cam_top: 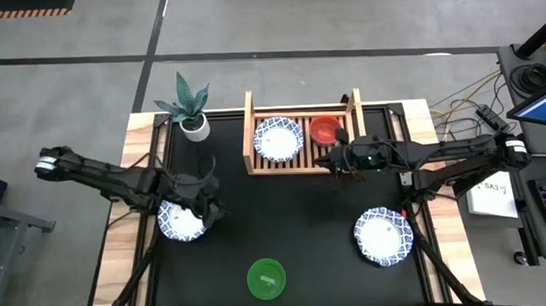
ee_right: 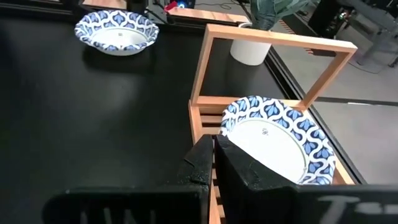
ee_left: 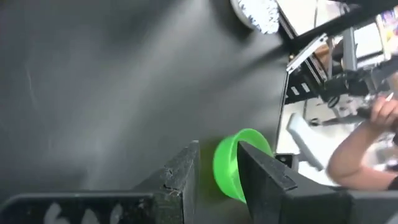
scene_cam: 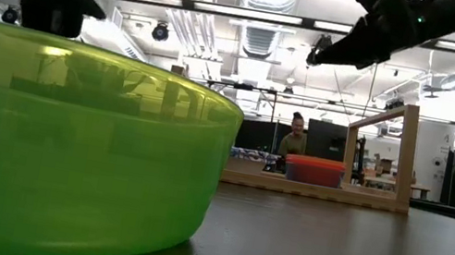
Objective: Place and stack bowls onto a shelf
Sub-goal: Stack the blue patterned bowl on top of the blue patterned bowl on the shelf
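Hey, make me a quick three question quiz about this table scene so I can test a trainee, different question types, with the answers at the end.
1. True or false: the green bowl sits on the wooden shelf.
2. Multiple choice: which plain bowl lies on the shelf beside the patterned bowl? A) teal B) red C) magenta
3. Fill in: the left gripper hangs at the edge of a ____ bowl on the table.

Key:
1. False; it stands on the black table top near the front edge.
2. B, the red bowl, next to the shut right gripper.
3. Blue patterned white bowl.
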